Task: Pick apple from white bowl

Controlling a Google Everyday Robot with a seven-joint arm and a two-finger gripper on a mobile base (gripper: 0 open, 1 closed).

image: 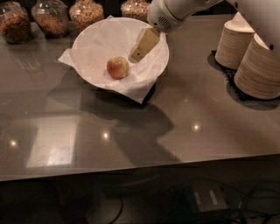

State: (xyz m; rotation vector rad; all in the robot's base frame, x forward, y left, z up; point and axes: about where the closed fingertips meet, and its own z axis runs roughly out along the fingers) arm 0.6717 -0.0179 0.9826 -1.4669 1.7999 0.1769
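- My tool (143, 45) hangs over the right half of the bowl (81, 41), inside its rim, and slants down and to the left toward the middle.
- I cannot tell how far my tool is open; only one tan, wedge-like end of it shows from here.
- It has hold of nothing: the apple (117, 67) lies free on the bottom of the bowl, a little left of and nearer than the tip of the tool, close to it but apart.
- The apple is yellowish with a red blush and rests on the white paper (136, 89) that lines the bowl and spills over its near right and left edges.
- My arm (175, 13) reaches in from beyond the bowl's right side.
- The bowl stands on the dark, glossy table (197, 113), and my arm's shadow falls on the table in front of the bowl.
- Behind the bowl stand jars (51, 17) of brown dry food.
- Well apart to the right of the bowl are two stacks (258, 70) of small paper bowls on a black mat (226, 75).
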